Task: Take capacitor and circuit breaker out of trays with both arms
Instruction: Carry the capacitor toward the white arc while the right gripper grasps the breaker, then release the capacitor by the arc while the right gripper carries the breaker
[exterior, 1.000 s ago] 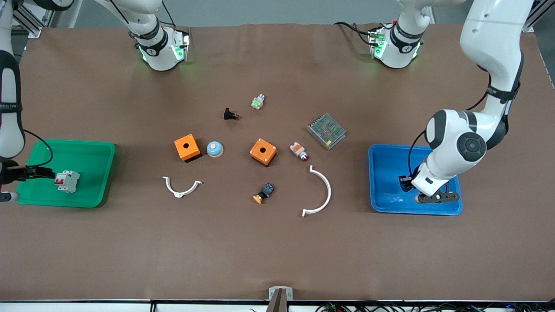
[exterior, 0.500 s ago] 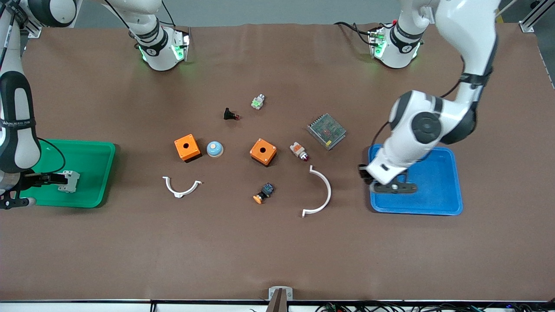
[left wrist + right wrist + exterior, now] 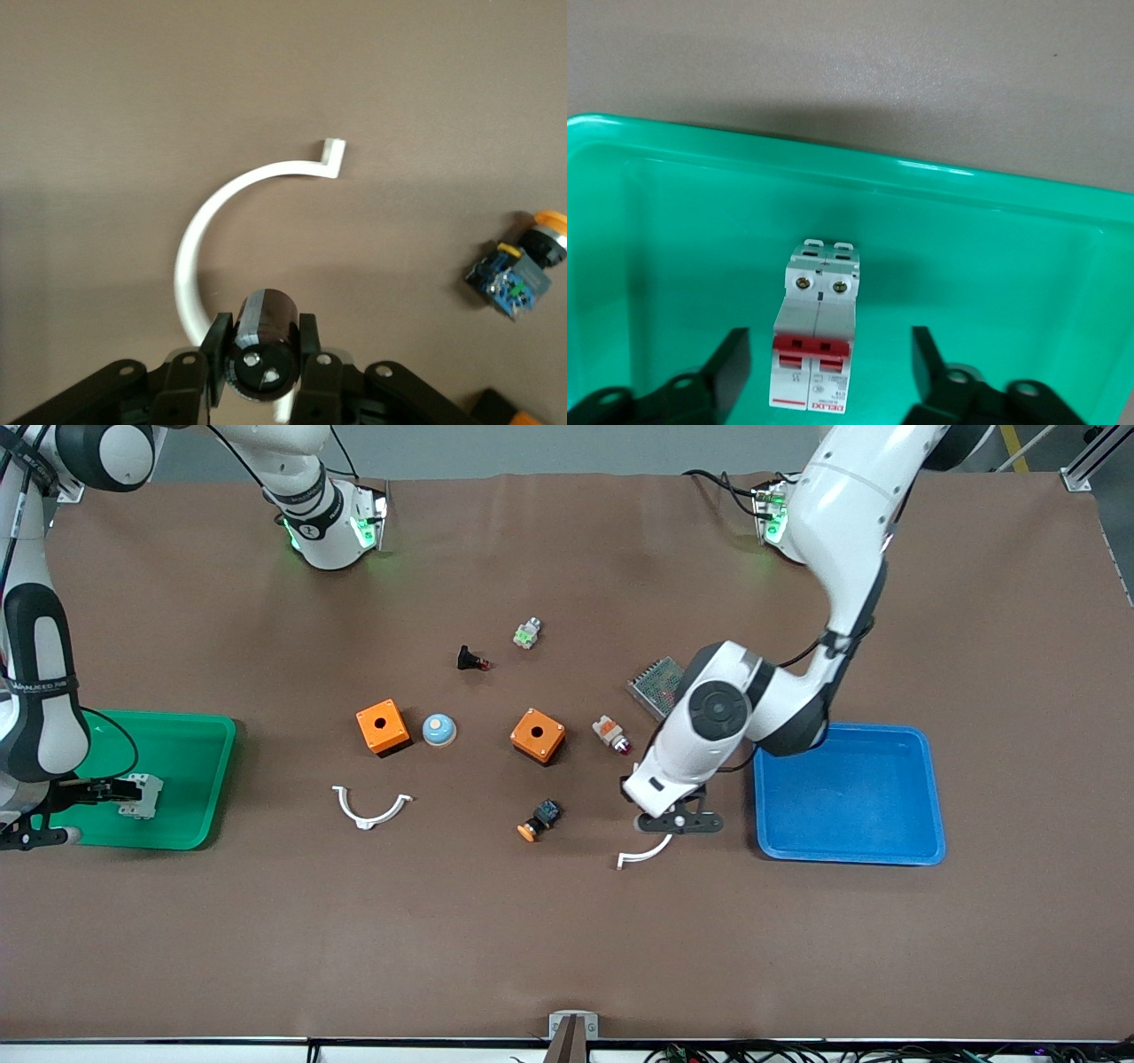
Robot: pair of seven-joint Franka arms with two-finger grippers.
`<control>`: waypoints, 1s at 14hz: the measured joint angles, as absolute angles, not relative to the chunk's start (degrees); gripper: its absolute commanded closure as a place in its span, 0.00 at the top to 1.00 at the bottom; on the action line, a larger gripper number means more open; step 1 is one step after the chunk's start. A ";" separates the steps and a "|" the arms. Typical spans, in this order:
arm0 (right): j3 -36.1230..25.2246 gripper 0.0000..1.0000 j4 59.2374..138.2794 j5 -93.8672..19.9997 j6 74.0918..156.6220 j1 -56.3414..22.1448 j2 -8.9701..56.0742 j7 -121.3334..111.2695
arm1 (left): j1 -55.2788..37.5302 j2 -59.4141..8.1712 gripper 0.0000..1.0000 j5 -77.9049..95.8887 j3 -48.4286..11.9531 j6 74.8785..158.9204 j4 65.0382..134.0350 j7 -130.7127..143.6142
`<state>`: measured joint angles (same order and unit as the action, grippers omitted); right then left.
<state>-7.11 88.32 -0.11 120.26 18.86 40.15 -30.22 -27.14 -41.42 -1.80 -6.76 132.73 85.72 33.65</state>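
Left gripper (image 3: 263,367) is clamped on the capacitor (image 3: 263,348), a small black cylinder whose end with two pale metal dots faces the wrist camera; one finger presses on each side of it. In the front view this gripper (image 3: 678,823) hangs over the large white curved bracket (image 3: 645,855), between the blue-black button with an orange cap (image 3: 539,820) and the blue tray (image 3: 849,850). The left wrist view shows the same bracket (image 3: 221,212) lying on the brown table (image 3: 115,97) under the capacitor, and the button (image 3: 518,270) is well apart from it. The right gripper (image 3: 830,376) has its fingers (image 3: 725,367) spread wide, one on each side of the breaker (image 3: 817,341) and not touching it. The breaker is a white-grey block with red levers and it lies on the floor of the green tray (image 3: 992,190). In the front view the right gripper (image 3: 93,790) is over the green tray (image 3: 190,731) at the right arm's end of the table, and the breaker (image 3: 142,795) lies in that tray just beside the fingertips. Near the middle of the table (image 3: 567,939) two orange boxes (image 3: 383,726) (image 3: 537,735) stand with a pale blue round part (image 3: 438,729) between them, and a smaller white bracket (image 3: 370,808) lies nearer to the front camera than the first box.
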 measured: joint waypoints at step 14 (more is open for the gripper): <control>-6.18 0.22 83.78 -0.14 107.90 15.69 34.16 -28.80 | -33.34 -44.50 1.00 -1.80 3.53 131.07 77.38 39.24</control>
